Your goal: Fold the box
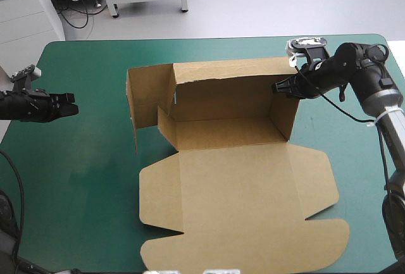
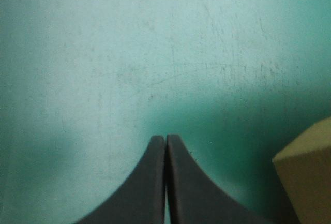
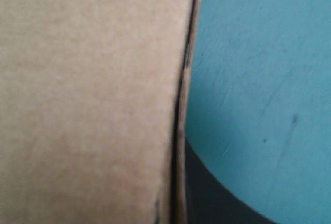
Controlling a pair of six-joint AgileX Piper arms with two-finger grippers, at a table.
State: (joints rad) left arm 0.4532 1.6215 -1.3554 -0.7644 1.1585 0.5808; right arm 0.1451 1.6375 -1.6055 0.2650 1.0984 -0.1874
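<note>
The brown box (image 1: 218, 125) sits mid-table, back and right walls raised, its lid (image 1: 253, 223) flat and reaching the near edge. Bare teal-green cover (image 1: 76, 179) runs wide along the left edge. The left gripper (image 1: 74, 108) hovers there, fingers pressed together, apart from the box. The right gripper (image 1: 276, 88) is clamped on the right wall's top.

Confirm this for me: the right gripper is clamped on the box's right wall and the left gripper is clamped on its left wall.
Wrong on the left gripper: it grips nothing. The high view shows it shut over the teal-green cover, apart from the box. The right gripper is indeed clamped on the right wall.
</note>
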